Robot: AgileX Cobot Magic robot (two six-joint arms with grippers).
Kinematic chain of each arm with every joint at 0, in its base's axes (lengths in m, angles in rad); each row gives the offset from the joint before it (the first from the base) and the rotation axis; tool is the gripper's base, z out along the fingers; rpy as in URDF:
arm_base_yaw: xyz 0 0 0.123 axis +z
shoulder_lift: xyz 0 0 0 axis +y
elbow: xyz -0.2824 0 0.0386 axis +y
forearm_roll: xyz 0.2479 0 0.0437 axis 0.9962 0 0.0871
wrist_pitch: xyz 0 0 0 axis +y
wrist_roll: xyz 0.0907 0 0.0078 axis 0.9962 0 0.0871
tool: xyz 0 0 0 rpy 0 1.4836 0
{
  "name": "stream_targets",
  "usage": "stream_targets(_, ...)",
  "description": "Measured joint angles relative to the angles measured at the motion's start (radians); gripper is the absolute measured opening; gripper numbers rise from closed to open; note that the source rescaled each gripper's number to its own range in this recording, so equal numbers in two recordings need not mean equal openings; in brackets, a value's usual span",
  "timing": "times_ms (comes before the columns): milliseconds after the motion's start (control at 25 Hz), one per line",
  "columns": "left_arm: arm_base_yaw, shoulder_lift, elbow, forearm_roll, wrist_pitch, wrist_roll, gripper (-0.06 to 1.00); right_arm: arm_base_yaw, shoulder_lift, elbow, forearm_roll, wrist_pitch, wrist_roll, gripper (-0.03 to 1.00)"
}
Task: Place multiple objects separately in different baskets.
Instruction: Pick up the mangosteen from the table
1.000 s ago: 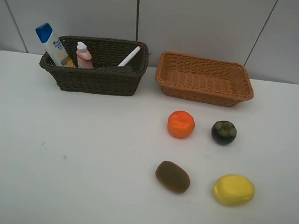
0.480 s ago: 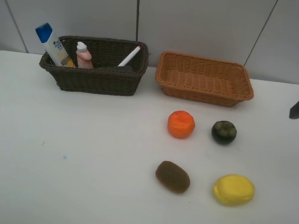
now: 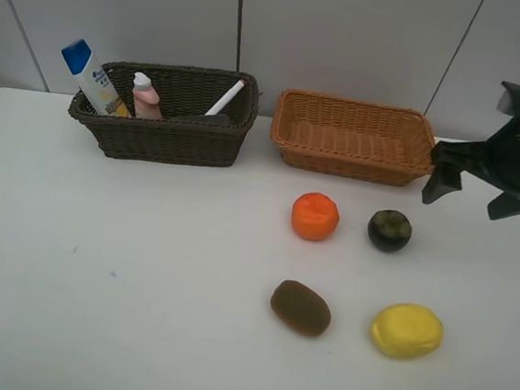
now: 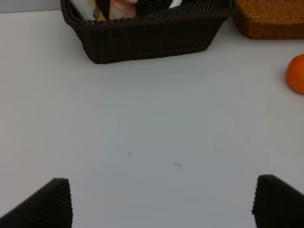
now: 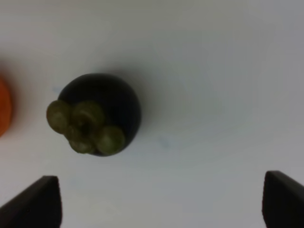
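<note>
The tabletop point(image 3: 141, 285) was smooth, matt white. The dark brown basket point(image 3: 168, 140) was rough woven wicker with a dull finish, and the orange-tan basket point(image 3: 355, 167) had the same weave but was faintly shiny. The shampoo bottle point(image 3: 92, 77) and pink bottle point(image 3: 145, 101) looked like smooth plastic. The orange point(image 3: 314, 216) had dimpled, slightly glossy skin, the mangosteen point(image 5: 102, 111) a smooth dark rind with a soft sheen, the kiwi point(image 3: 300, 307) a matt, fuzzy skin, and the lemon point(image 3: 405, 330) a smooth, waxy surface.

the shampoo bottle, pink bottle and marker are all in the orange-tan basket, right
No. The shampoo bottle, pink bottle and marker are all in the dark brown basket. The orange-tan basket holds nothing, as the exterior high view shows.
</note>
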Motion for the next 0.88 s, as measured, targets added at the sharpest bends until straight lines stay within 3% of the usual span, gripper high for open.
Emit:
stream_targets(360, 0.000, 0.000, 0.000, 0.000, 0.000, 0.000, 1.00, 0.091, 0.232, -0.145, -0.035, 0.000, 0.000, 1.00)
stream_targets(880, 0.000, 0.000, 0.000, 0.000, 0.000, 0.000, 1.00, 0.096, 0.339, -0.151, -0.009, -0.027, -0.005, 1.00)
